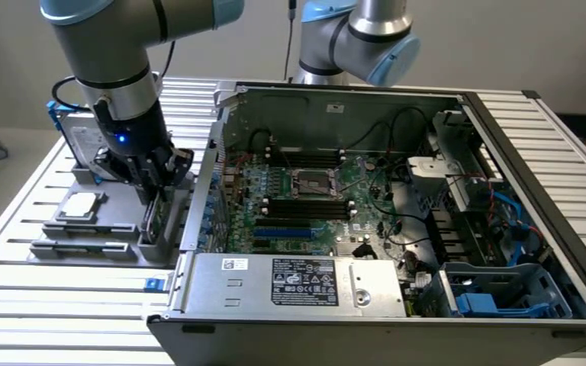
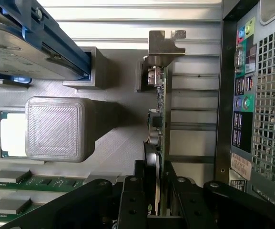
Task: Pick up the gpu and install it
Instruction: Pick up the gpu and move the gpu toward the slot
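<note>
The gpu (image 2: 158,119) stands on edge in a slot of the grey parts holder (image 2: 123,143), its silver bracket (image 2: 163,45) at the far end. My gripper (image 2: 158,191) straddles the card's near end, with a black finger pressed against each face, so it is shut on the card. In the exterior view, my gripper (image 1: 161,194) reaches straight down into the holder (image 1: 89,248) on the left of the open computer case (image 1: 222,107). The gpu (image 1: 152,221) shows there as a thin dark edge under the fingers.
The holder also carries a silver hard drive in a blue frame (image 2: 27,47), a processor (image 2: 8,133) and memory sticks (image 2: 32,183). Inside the case lie the motherboard (image 1: 304,191) and blue slots (image 1: 283,229). A second arm (image 1: 359,38) stands behind the case.
</note>
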Tool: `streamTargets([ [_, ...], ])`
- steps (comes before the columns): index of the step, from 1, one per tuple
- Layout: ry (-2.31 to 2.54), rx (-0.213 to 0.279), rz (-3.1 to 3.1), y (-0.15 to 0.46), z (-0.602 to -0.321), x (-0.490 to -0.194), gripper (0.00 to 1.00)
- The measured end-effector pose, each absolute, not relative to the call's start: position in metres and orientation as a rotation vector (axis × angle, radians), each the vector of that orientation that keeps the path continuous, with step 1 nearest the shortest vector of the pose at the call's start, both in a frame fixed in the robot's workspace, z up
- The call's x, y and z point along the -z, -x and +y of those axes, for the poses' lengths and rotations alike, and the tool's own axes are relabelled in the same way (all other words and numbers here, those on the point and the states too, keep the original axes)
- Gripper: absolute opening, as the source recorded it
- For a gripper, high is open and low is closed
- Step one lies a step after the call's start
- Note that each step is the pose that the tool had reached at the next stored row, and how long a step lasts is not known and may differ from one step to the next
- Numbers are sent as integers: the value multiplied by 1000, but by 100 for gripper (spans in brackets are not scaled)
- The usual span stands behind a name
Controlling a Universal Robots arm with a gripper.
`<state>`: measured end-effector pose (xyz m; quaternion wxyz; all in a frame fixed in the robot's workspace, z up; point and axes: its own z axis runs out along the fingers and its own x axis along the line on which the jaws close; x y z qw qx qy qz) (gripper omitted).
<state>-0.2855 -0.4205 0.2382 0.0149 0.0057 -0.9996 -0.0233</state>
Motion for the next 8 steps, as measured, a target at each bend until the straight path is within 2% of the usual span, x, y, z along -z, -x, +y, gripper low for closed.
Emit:
streamTargets([
  [8, -18, 73, -3111, 285, -420, -239, 27],
])
